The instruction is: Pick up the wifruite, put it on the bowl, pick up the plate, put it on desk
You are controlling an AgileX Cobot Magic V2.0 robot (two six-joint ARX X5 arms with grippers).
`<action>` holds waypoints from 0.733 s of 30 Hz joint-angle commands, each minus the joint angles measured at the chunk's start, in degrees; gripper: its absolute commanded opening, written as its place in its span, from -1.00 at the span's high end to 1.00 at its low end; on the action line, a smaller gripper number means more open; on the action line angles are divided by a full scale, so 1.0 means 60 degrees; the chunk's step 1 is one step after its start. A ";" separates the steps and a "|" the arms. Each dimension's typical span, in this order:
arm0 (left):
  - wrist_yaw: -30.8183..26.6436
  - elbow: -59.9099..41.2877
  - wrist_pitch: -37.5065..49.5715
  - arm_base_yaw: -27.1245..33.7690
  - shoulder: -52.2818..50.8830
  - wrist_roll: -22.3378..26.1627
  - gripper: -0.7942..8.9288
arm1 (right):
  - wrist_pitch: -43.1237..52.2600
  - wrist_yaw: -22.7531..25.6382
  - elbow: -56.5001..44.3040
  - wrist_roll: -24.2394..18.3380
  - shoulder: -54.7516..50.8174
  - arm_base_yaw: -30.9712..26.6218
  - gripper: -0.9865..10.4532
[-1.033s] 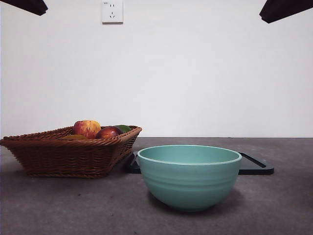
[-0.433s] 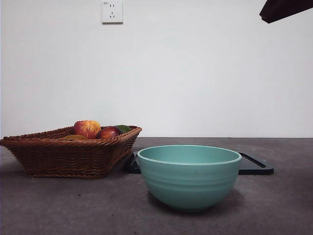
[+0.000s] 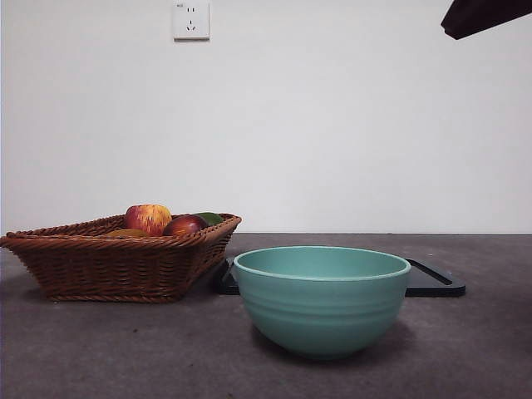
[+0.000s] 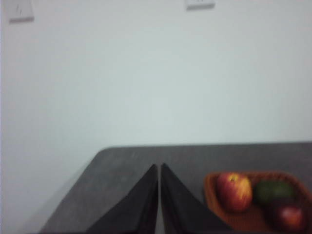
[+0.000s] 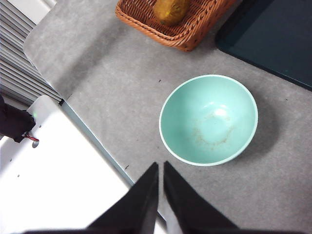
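The wifruite (image 5: 170, 9), an olive-brown oval fruit, lies in the wicker basket (image 5: 183, 29); in the front view only its top (image 3: 125, 233) peeks over the basket rim. The teal-green bowl (image 3: 322, 299) stands empty on the desk (image 3: 125, 349), right of the basket. The only plate-like thing is a glossy black tray (image 3: 436, 283) behind the bowl. My right gripper (image 5: 161, 165) hangs shut high above the desk, beside the bowl (image 5: 208, 119). My left gripper (image 4: 159, 165) is shut and held high, left of the basket (image 4: 214, 195).
The basket (image 3: 116, 258) also holds a red-yellow apple (image 3: 148, 219), a dark red fruit (image 3: 184, 225) and a green fruit (image 3: 209, 218). A black arm tip (image 3: 486, 15) shows at the top right corner. A white ledge (image 5: 63, 175) borders the desk's near edge.
The black arm tip at the top left corner of the front view has withdrawn out of the picture. Basket, bowl and tray have not moved.
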 commanded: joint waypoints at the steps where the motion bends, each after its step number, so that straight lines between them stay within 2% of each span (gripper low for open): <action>1: -0.0044 -0.0765 0.0098 0.0149 -0.0361 -0.0004 0.82 | 0.0098 0.0029 0.0160 -0.0087 0.0062 0.0084 0.82; 10: -0.0044 -0.2674 -0.0051 0.0226 -0.1268 -0.0007 0.82 | 0.0098 0.0029 0.0160 -0.0087 0.0062 0.0084 0.82; 22: -0.0044 -0.3534 -0.0047 0.0226 -0.1523 -0.0186 0.82 | 0.0098 0.0033 0.0160 -0.0087 0.0062 0.0084 0.82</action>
